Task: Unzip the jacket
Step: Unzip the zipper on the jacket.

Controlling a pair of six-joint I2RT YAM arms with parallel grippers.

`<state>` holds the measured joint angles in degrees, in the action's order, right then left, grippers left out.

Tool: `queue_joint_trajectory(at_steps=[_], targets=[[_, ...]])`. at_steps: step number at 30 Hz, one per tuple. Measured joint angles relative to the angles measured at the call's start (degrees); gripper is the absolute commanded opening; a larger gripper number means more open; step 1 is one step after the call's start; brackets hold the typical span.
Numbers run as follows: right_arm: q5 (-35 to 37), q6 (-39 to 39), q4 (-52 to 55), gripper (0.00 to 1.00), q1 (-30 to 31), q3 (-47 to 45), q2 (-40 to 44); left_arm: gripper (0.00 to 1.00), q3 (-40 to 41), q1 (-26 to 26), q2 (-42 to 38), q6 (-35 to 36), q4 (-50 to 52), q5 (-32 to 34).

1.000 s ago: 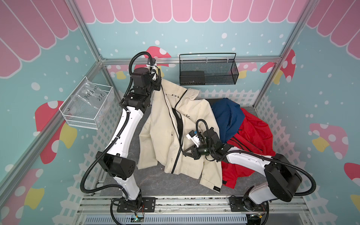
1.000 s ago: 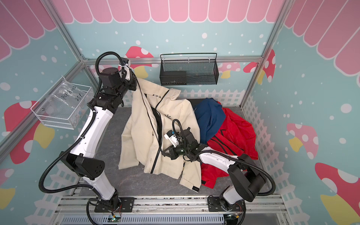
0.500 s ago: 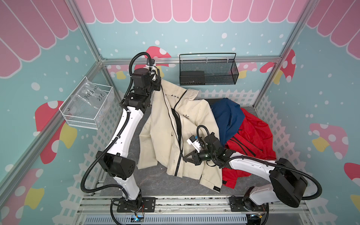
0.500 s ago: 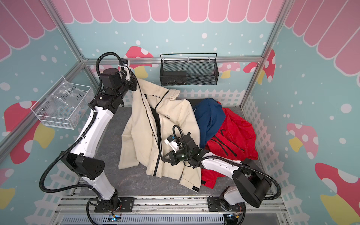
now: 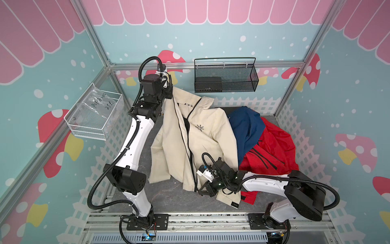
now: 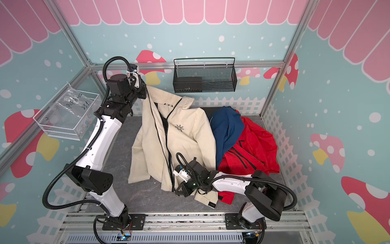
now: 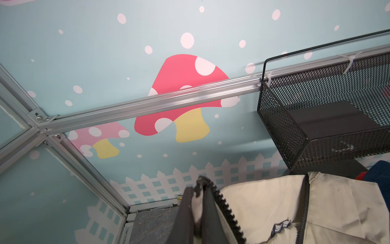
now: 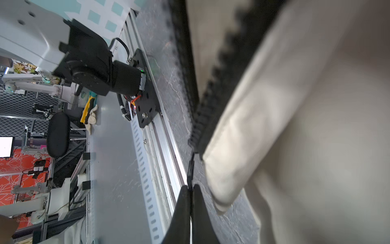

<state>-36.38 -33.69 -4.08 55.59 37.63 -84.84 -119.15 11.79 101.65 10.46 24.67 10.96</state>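
At the near edge of the grey stone-patterned bench (image 5: 160,196), toward its middle, the right gripper (image 5: 203,190) is closed on the thin black zipper pull (image 8: 190,166) at the hem of the cream fabric jacket (image 5: 211,135). The jacket lies spread from the bench's far-left corner down to that near edge. Its black toothed zipper (image 5: 191,160) runs the same way, so its long axis points from one gripper to the other. At the far-left corner the left gripper (image 5: 170,93) is clamped on the collar end of the zipper tape, holding it raised off the bench. In the right wrist view the teeth above the pull stand parted. The slider looks to be about at the hem, so any further pull should follow that line, toward the near edge and away from the left gripper.
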Motion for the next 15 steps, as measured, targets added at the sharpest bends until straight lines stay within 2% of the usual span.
queue_joint_trajectory(at_steps=[4,11,12,13,14,15], targets=[[0.8,0.3,0.8,0.0,1.2,-1.9,0.0,0.0,-0.2,-0.9,0.0,0.0,0.3,0.0],[7.5,5.8,8.5,0.0,1.9,-5.9,0.0,0.0,-2.1,-2.4,-0.2,0.4,0.3,-0.6],[8.0,6.4,8.9,0.03,1.9,-5.7,0.0,0.0,-2.1,-2.3,-0.2,0.4,0.3,-0.7],[8.5,6.9,9.3,0.14,1.9,-5.4,0.3,0.07,-2.0,-2.3,-0.3,0.4,0.3,-0.9],[9.0,7.3,9.7,0.29,1.9,-5.0,0.9,0.23,-1.6,-2.3,-0.5,0.4,0.3,-0.9],[9.3,7.8,10.1,0.4,1.9,-4.5,1.8,0.39,-0.8,-2.3,-1.0,0.6,0.1,-1.0]])
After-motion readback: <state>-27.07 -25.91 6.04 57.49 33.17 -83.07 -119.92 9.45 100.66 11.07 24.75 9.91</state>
